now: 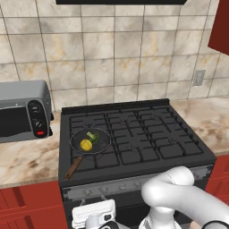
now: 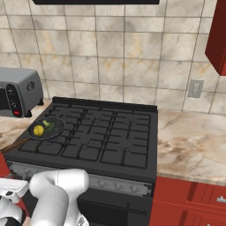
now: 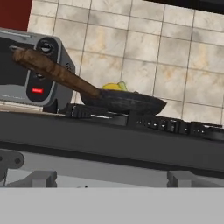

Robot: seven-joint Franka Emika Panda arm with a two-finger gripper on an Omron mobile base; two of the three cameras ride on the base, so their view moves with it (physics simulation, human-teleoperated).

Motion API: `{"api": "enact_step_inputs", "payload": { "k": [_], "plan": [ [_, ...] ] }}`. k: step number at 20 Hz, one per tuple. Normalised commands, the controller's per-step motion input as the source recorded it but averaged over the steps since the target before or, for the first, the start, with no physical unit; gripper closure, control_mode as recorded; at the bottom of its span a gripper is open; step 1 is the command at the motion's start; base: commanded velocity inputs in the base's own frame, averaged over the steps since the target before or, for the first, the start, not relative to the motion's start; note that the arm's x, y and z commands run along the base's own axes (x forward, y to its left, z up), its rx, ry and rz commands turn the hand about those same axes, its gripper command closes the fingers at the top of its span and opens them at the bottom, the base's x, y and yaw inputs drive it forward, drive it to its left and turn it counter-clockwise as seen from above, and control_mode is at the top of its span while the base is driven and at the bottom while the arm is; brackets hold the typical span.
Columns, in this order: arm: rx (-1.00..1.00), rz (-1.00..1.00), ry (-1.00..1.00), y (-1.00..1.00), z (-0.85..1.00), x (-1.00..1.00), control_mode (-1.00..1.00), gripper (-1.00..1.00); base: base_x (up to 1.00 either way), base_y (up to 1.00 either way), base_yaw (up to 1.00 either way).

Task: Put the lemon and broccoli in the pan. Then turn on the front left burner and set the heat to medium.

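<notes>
— Where do we see the lemon and broccoli?
— Both lie in the pan, left of centre, on the front left burner.
— And our gripper?
— Bottom edge; we cannot tell how its jaws stand.

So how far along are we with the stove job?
Loading looks done: the lemon and broccoli lie in the pan over the front left burner. The arm is low in front of the stove's knob panel. Still left: lighting that burner and setting medium heat.
</notes>
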Motion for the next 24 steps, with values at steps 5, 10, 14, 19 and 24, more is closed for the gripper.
{"api": "enact_step_inputs", "payload": {
  "k": [5, 10, 14, 19, 24],
  "plan": [
    [0.0, 0.0, 0.0, -0.05, 0.0, 0.0, -1.0, -1.0, 0.0, 0.0, 0.0],
    [0.0, 0.0, 0.02, 0.0, -0.14, 0.1, -1.0, -1.0, 0.0, 0.0, 0.0],
    [0.0, 0.0, 0.05, 0.0, -0.25, 0.17, -1.0, -1.0, 0.0, 0.0, 0.0],
    [0.0, 0.0, 0.03, 0.0, -0.18, 0.1, -1.0, -1.0, 0.0, 0.0, 0.0],
    [0.0, 0.03, 0.0, 0.02, -0.17, 0.0, -1.0, -1.0, 0.0, 0.0, 0.0]
  ]
}}
